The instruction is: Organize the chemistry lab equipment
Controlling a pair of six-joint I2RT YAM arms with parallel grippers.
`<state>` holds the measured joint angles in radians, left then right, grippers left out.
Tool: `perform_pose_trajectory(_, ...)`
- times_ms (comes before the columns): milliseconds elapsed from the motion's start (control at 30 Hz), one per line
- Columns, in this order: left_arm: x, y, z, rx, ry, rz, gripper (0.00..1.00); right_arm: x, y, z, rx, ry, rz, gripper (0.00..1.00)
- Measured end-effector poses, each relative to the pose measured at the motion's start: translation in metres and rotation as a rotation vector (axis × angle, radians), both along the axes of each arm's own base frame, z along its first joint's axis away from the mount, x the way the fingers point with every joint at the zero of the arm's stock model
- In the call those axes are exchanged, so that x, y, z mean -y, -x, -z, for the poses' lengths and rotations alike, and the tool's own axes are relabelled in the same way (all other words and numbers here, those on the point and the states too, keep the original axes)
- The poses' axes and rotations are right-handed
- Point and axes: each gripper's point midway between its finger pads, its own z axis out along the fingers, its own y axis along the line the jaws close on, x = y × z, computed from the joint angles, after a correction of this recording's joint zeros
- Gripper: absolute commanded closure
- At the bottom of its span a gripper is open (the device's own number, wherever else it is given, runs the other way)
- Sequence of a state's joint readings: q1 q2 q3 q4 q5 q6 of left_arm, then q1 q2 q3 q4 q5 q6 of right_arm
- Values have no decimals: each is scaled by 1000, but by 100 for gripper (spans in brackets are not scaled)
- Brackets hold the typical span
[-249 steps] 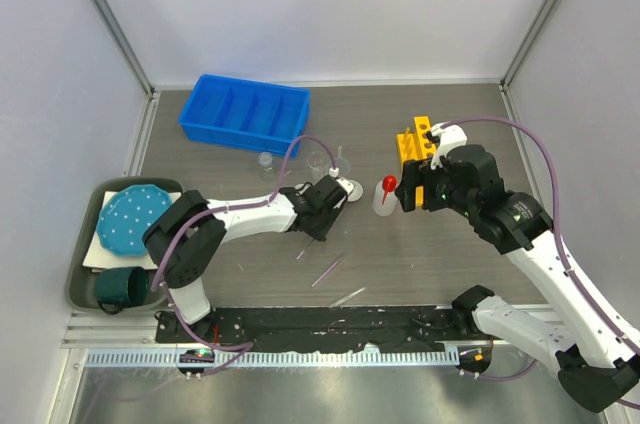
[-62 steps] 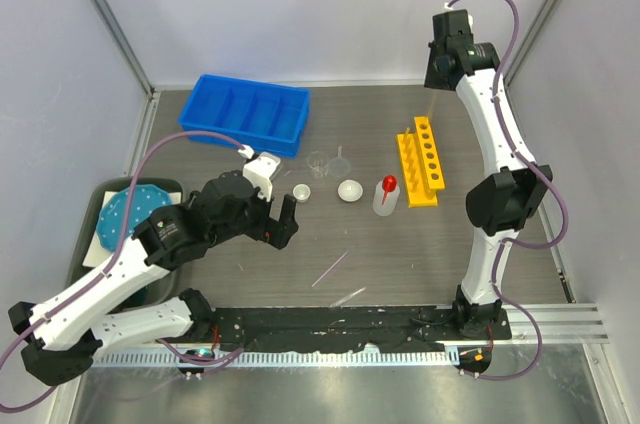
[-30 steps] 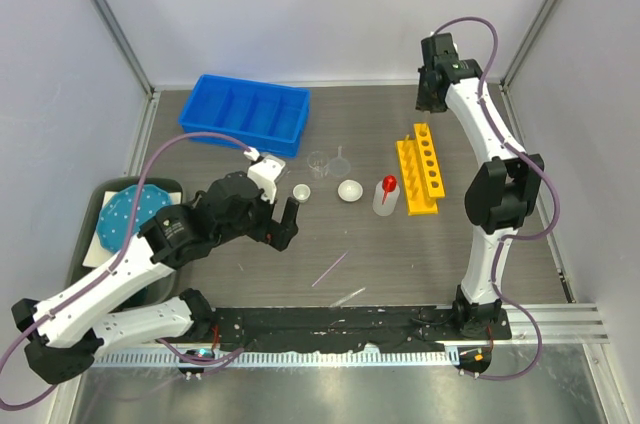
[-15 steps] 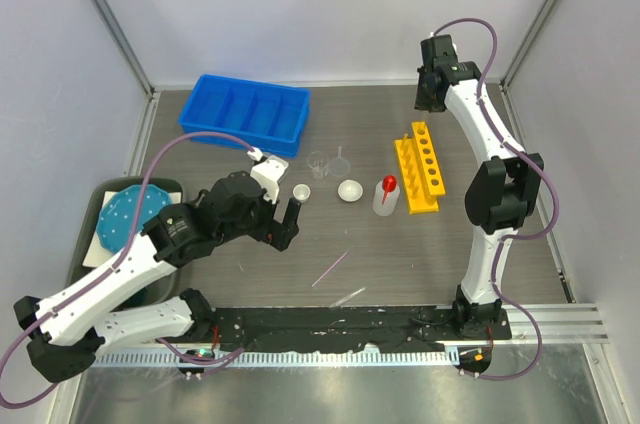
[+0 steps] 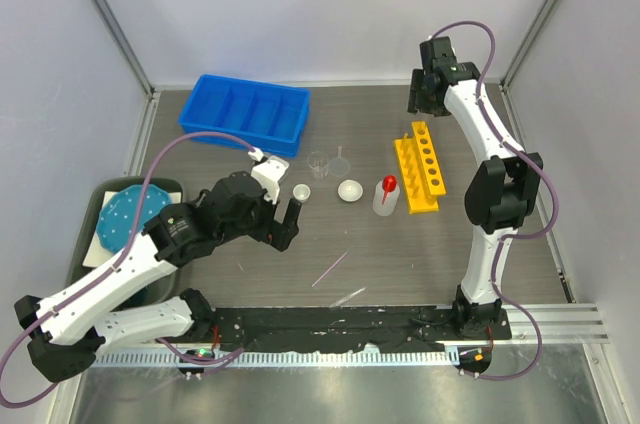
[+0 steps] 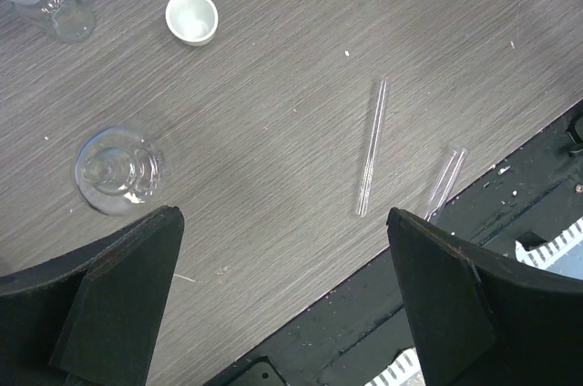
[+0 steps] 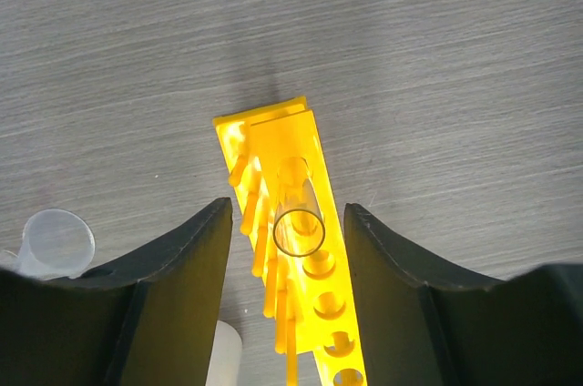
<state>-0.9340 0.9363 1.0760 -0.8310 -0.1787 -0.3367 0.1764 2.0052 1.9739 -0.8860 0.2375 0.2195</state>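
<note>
Tube (image 7: 299,224) stands untouched between parted right gripper (image 7: 287,215).

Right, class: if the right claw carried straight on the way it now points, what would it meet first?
Probably the rim of the thin clear tube standing in the end hole of the yellow holed rack, directly below the right claw. The rack itself comes next; depth is hard to judge.

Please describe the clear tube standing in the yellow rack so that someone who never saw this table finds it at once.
On the table, to the right, lies a yellow holed rack, next to a red-capped squeeze bottle. The tube stands in the hole at the rack's far end. It is the only upright tube; the two other tubes lie flat near the front edge.
</note>
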Motion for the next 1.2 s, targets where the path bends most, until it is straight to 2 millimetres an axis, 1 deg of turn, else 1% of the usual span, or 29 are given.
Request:
perform_pose_trajectory(133, -1, 0, 1, -5, -6, 0, 0, 3, 6, 0, -19, 14, 5, 41)
perform_pose_trajectory(233, 0, 0, 4, -9, -11, -2, 0, 7, 13, -12, -3, 32, 15, 41)
perform_pose_trajectory(300, 2, -1, 13, -25, -22, -7, 1, 9, 24, -31, 33, 42, 22, 41)
perform_pose_trajectory(367, 4, -2, 28, -55, -45, -17, 2, 7, 42, -57, 82, 49, 17, 40)
perform_pose_trajectory(400, 5, -3, 37, -74, -61, -22, 3, 3, 52, -73, 116, 49, 8, 40)
perform_pose_trajectory(433, 6, -3, 46, -96, -79, -31, 4, -2, 62, -88, 156, 48, -4, 40)
perform_pose_trajectory(467, 6, -3, 57, -121, -107, -40, 4, -11, 77, -108, 202, 46, -26, 40)
perform_pose_trajectory(533, 9, -4, 67, -146, -133, -63, 4, -25, 102, -135, 273, 35, -66, 40)
perform_pose_trajectory(600, 15, -3, 74, -154, -149, -75, 4, -43, 132, -153, 329, 15, -124, 40)
perform_pose_trajectory(633, 19, -2, 76, -152, -150, -79, 4, -50, 146, -158, 345, 1, -153, 40)
perform_pose_trajectory(700, 30, 3, 83, -145, -169, -74, 4, -57, 166, -159, 358, -22, -187, 40)
perform_pose_trajectory(833, 54, 18, 110, -154, -233, -60, 4, -63, 200, -139, 320, -46, -239, 40)
perform_pose_trajectory(933, 66, 29, 134, -162, -268, -57, 5, -68, 215, -121, 280, -50, -275, 40)
perform_pose_trajectory(1033, 71, 40, 156, -174, -300, -63, 5, -70, 226, -109, 247, -50, -301, 40)
perform_pose_trajectory(1100, 73, 45, 169, -181, -317, -71, 6, -71, 231, -107, 241, -55, -315, 40)
perform_pose_trajectory(1200, 75, 46, 183, -187, -333, -87, 7, -72, 236, -111, 253, -73, -329, 40)
